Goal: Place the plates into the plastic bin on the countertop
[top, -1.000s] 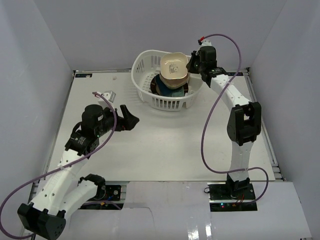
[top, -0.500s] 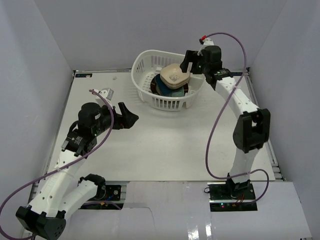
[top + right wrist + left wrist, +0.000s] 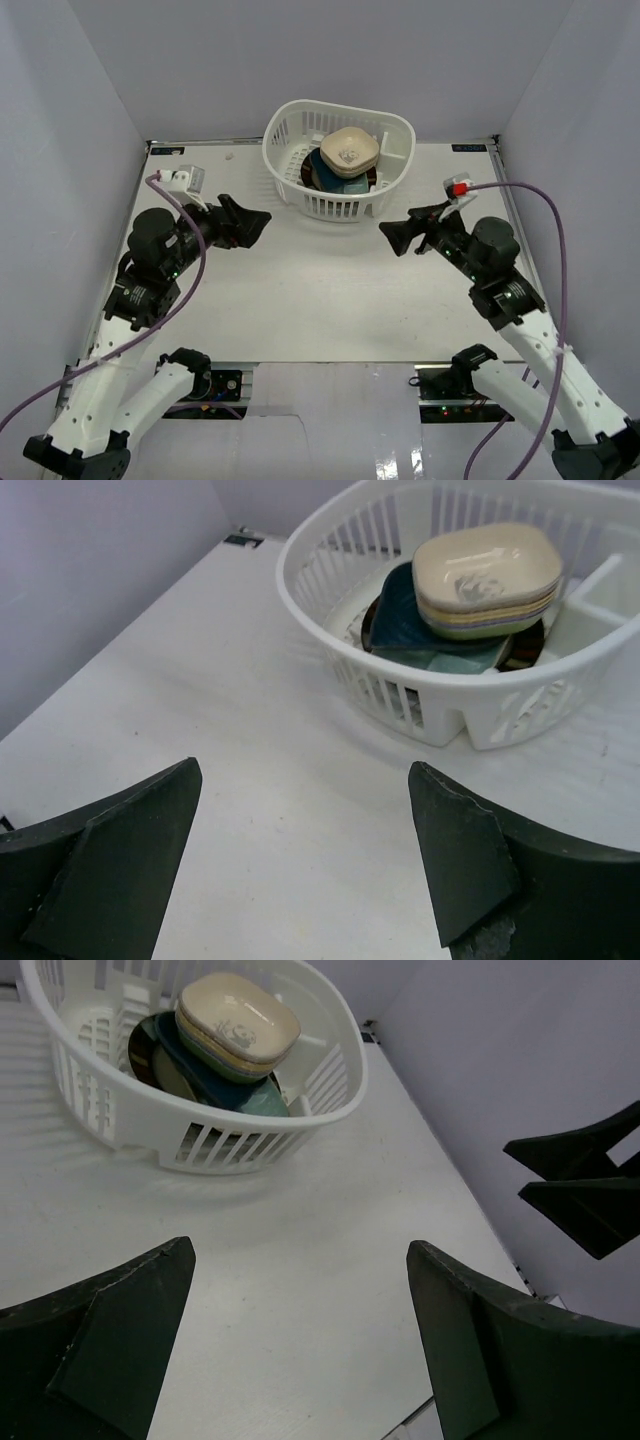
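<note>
The white plastic bin (image 3: 300, 196) stands at the back middle of the countertop (image 3: 320, 290). Inside it the plates are stacked: a beige dish (image 3: 349, 150) on top of other small dishes, over a dark blue plate (image 3: 323, 168) and a mint-green tray (image 3: 348, 186). My left gripper (image 3: 252, 224) hovers open and empty left of the bin. My right gripper (image 3: 393, 236) hovers open and empty in front of the bin's right side. The wrist views show the same stack, beige dish (image 3: 238, 1015) (image 3: 490, 565) uppermost, beyond open fingers with only tabletop between them.
White walls close in the countertop at the left, back and right. From the left wrist, the right gripper (image 3: 578, 1182) shows at the far right edge. A purple cable (image 3: 545, 200) loops above the right arm.
My right gripper has opened, left the beige dish on the stack in the bin and drawn back toward the near right. The left gripper has risen and turned slightly.
</note>
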### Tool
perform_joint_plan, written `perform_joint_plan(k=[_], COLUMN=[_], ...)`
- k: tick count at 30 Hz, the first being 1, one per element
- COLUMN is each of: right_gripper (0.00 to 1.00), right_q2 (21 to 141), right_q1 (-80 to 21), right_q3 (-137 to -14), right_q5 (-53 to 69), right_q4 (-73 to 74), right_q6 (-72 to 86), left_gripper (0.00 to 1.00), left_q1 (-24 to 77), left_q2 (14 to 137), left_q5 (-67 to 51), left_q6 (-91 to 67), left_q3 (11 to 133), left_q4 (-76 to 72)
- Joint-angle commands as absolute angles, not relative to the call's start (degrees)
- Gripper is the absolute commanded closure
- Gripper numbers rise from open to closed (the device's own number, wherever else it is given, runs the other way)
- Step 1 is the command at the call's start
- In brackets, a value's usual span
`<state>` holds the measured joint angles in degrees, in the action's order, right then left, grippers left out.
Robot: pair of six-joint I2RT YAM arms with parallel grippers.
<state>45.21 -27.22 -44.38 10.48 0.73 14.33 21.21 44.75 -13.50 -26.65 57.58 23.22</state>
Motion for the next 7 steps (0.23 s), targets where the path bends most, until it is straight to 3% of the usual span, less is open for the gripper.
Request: perform_joint_plan(k=[1,7], right_gripper=[0.1,0.1], right_q2=[35.44,24.35], right_q1=[-27.16,-27.07], right_q3=[-47.54,-42.29], right_q5=[3.7,-1.41], right_q4=[7.1,9.49], right_q6=[11.16,12.39], left_gripper=[0.02,0.02], left_q1=[21.36,21.36], left_q2=[39.04,32.79], left_q5=[-10.12,-10.29], left_q6=[-25.14,-25.75], left_q3=[60.47,54.77], left_q4=[20.92,20.39])
